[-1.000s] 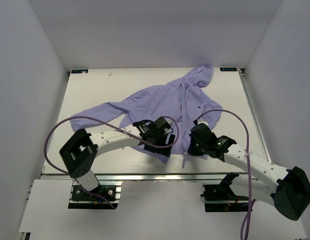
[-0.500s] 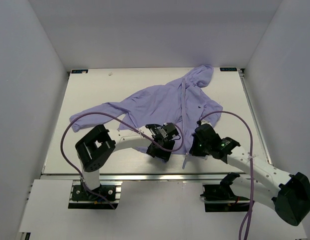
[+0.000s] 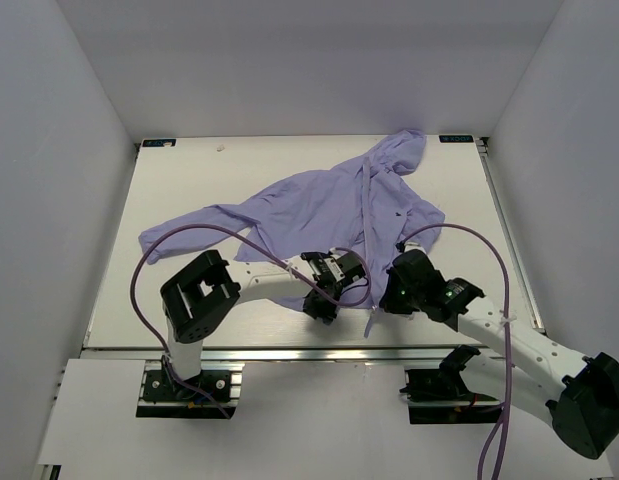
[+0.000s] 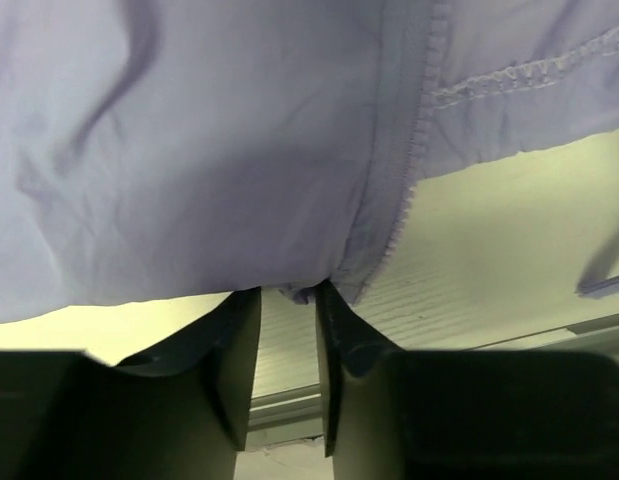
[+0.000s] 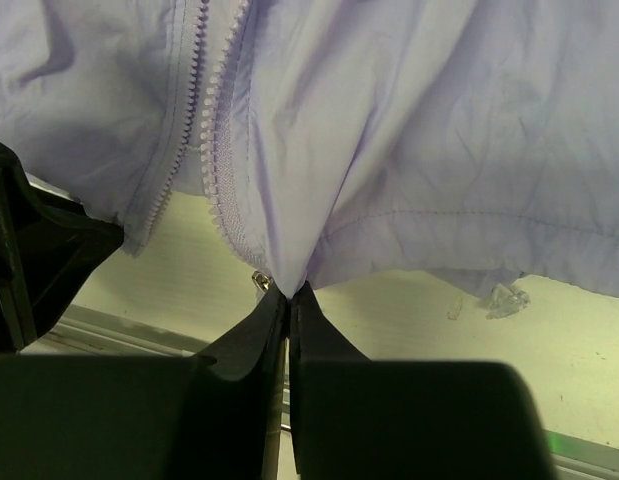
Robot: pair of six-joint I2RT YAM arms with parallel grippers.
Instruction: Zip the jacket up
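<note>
The jacket [image 3: 339, 205] lies spread across the middle of the table [image 3: 189, 165], hood toward the far right corner, one sleeve stretched out to the left. Its front is open at the bottom, and both rows of zipper teeth [image 5: 194, 90] show bare in the right wrist view. Purple cables [image 3: 239, 235] arch over both arms, and the left one crosses above the jacket's lower hem. A metal rail [image 3: 289, 353] runs along the near table edge, just on the near side of the grippers.

The right gripper [image 5: 287, 290] has its jaws closed on the hem beside the zipper. The left gripper [image 4: 287, 295] shows a narrow gap between its jaws, with the hem's corner at their tips; whether they pinch it I cannot tell.

Compared with a second ago, the left gripper sits closer to the near edge, its arm folded back more tightly, and the right gripper has hardly moved.
</note>
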